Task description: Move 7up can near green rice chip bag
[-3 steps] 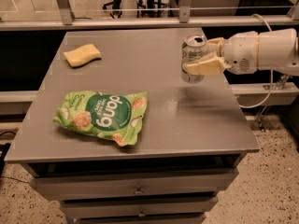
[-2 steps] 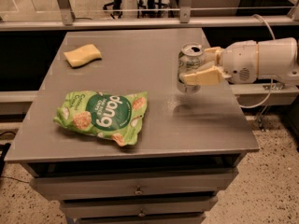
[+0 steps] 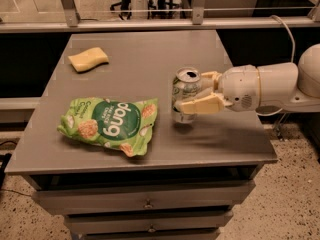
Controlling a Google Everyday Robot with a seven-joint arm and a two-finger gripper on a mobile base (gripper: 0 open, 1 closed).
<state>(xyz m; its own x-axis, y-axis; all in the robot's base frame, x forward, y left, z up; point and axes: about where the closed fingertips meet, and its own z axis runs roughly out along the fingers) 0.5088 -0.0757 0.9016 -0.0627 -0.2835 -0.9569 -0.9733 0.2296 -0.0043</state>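
Note:
The 7up can (image 3: 185,88) is a small silver-and-green can with an open pull-tab top, held upright over the grey table (image 3: 145,59), just right of the bag. My gripper (image 3: 197,93) reaches in from the right on a white arm and is shut on the can, one cream finger in front of it and one behind. The green rice chip bag (image 3: 109,125) lies flat near the table's front left, with white "dang" lettering and pictured round chips. A narrow gap separates the can from the bag's right edge.
A yellow sponge (image 3: 88,59) lies at the table's back left. Drawers with small knobs (image 3: 148,204) sit under the tabletop. A metal rail (image 3: 150,21) runs behind the table. The table's right edge is under my arm.
My gripper has carried the can left and toward the front of the table, lower and closer to the bag. The bag and sponge have not moved.

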